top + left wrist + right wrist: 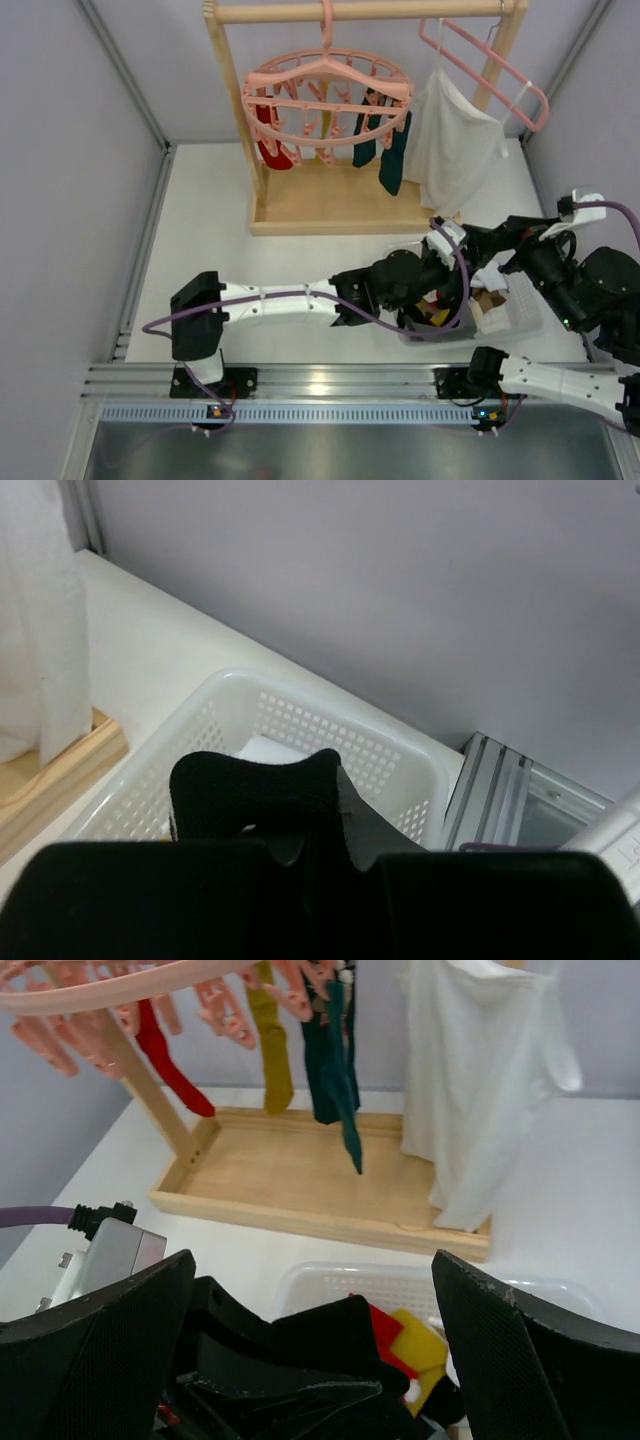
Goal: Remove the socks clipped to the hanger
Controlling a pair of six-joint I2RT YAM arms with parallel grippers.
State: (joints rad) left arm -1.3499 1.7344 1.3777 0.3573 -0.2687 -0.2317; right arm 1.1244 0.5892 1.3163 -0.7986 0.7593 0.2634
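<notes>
The round pink hanger (325, 85) hangs by its hook from the wooden rack's bar. A red sock (272, 142), a mustard sock (272, 1050) and teal socks (392, 152) are clipped to it. They also show in the right wrist view, red (165, 1060) and teal (335, 1060). My left gripper (440, 290) reaches right over the white basket (522, 318). Its fingers stand together (338, 765), and I see a black sock between them. Red and yellow socks (405, 1338) lie in the basket under it. My right gripper (478, 262) is wide open and empty, its fingers (540, 1360) on either side of the left gripper.
A large white cloth (450, 140) hangs on a plain pink loop hanger (500, 65) at the rack's right end. The wooden rack base (340, 205) lies just beyond the basket. Grey walls and metal rails enclose the table.
</notes>
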